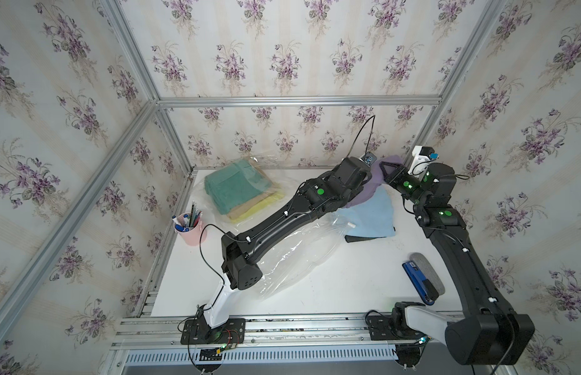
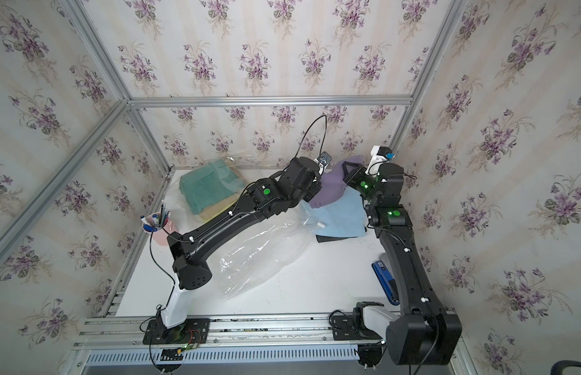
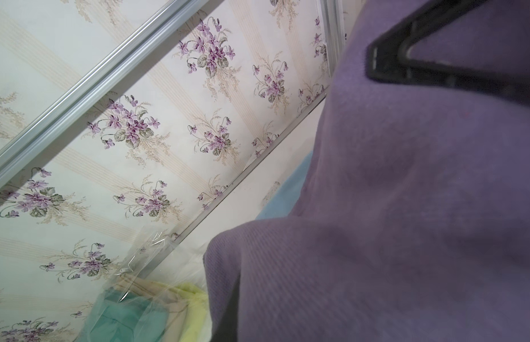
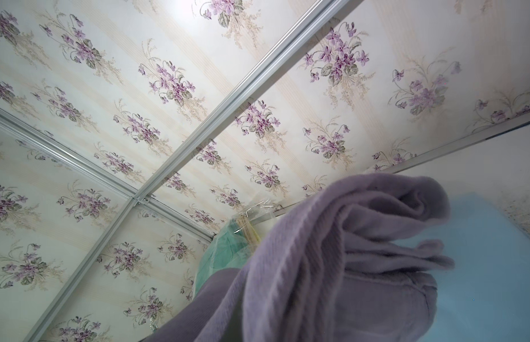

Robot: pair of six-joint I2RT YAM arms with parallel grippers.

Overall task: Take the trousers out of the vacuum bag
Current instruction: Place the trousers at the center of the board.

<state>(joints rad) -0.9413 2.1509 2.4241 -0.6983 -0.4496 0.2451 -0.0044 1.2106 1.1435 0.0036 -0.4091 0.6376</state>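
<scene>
Jaws of the left gripper (image 1: 363,185) and right gripper (image 1: 384,168) are being pressed together on the purple trousers (image 1: 376,188), held up just beside the vacuum bag (image 1: 295,256) (above the light blue pair (image 1: 375,217)), while the teal-topped stack (image 1: 237,188) inside that bag is being judged nearer the left arm (image 1: 282,220).

The purple trousers (image 3: 406,207) are showing soft, ribbed, matt cloth. The bag (image 1: 292,256) is gleaming as glossy, crinkled clear plastic on the smooth matt surface (image 1: 347,285). The frame (image 1: 298,100) is showing brushed metal.
</scene>
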